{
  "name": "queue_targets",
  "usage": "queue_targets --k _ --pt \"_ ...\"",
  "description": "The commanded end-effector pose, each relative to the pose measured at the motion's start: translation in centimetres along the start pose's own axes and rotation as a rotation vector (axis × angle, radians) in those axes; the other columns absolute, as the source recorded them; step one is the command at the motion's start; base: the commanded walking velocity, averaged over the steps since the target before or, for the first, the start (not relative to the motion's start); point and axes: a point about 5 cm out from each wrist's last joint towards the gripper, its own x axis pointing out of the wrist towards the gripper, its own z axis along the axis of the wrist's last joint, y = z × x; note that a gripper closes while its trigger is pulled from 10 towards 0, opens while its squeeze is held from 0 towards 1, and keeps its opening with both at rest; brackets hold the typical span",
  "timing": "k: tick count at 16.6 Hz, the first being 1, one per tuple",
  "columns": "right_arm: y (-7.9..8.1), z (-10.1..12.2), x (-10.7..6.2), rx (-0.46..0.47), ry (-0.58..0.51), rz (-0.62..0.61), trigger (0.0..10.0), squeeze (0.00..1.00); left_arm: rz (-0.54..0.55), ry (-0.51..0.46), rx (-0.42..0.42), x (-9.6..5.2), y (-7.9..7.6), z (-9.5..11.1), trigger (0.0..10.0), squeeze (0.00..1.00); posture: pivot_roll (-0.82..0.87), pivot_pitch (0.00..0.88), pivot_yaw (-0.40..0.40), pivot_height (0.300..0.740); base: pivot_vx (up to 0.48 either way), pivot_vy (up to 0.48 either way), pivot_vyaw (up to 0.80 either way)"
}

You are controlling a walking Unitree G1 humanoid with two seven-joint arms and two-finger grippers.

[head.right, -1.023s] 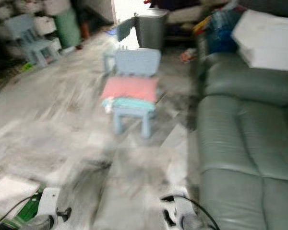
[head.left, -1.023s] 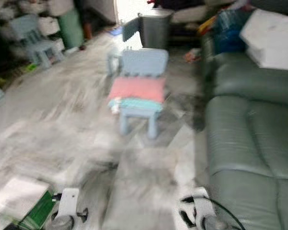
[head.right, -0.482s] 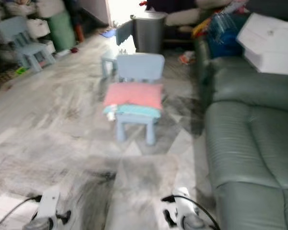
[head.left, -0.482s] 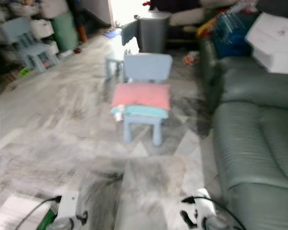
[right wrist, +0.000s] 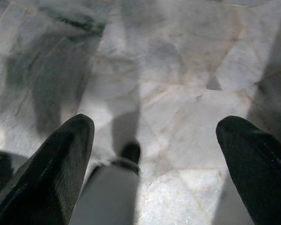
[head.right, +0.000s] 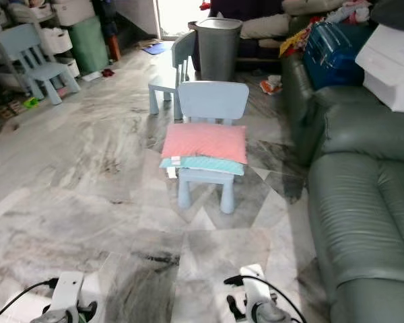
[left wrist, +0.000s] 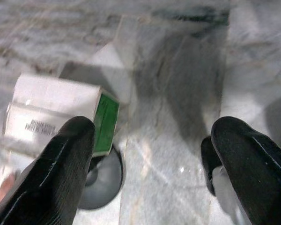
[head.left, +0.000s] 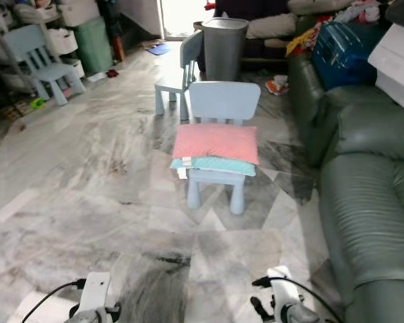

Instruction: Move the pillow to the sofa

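A pink pillow [head.left: 215, 142] lies on top of a folded teal cloth [head.left: 213, 165] on the seat of a small pale-blue chair [head.left: 219, 102], in the middle of the marble floor ahead of me. The grey-green sofa [head.left: 374, 202] runs along the right side. Both arms hang low at the bottom edge of the eye views, far short of the chair. My left gripper [left wrist: 152, 164] is open over the floor, with nothing between its fingers. My right gripper [right wrist: 157, 159] is open too, over bare marble.
A second blue chair [head.left: 178, 81] and a grey bin [head.left: 223, 47] stand behind the pillow chair. A third chair [head.left: 37, 60] and storage boxes sit at far left. White boxes [head.left: 400, 64] and a blue bag [head.left: 347, 54] occupy the sofa's far end. A white-and-green box [left wrist: 61, 112] lies under the left gripper.
The camera has swung and steadied: the chair with the pillow now sits further right and sharper. The sofa shows less of itself. The white-and-green box has slid partly out of the eye views.
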Motion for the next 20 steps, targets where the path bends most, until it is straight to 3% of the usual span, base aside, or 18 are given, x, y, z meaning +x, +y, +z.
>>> queue_targets --k 1,4,20 --pt "-0.65 -0.11 -0.13 0.006 0.002 -0.016 10.0 0.0 -0.019 -0.008 0.012 0.07 -0.57 0.37 10.0 0.0 -0.08 0.0 0.019 0.74 0.469 0.0 0.0" --pt "-0.6 -0.1 -0.12 0.004 0.002 -0.014 10.0 0.0 -0.017 -0.004 0.042 0.08 -0.59 0.37 10.0 0.0 -0.08 0.0 0.02 0.74 0.469 0.0 0.0" --pt "-0.63 -0.22 -0.15 -0.011 0.006 -0.006 10.0 0.0 -0.027 0.002 0.027 0.07 -0.78 0.17 10.0 0.0 -0.07 0.0 0.017 0.74 0.468 0.0 0.0"
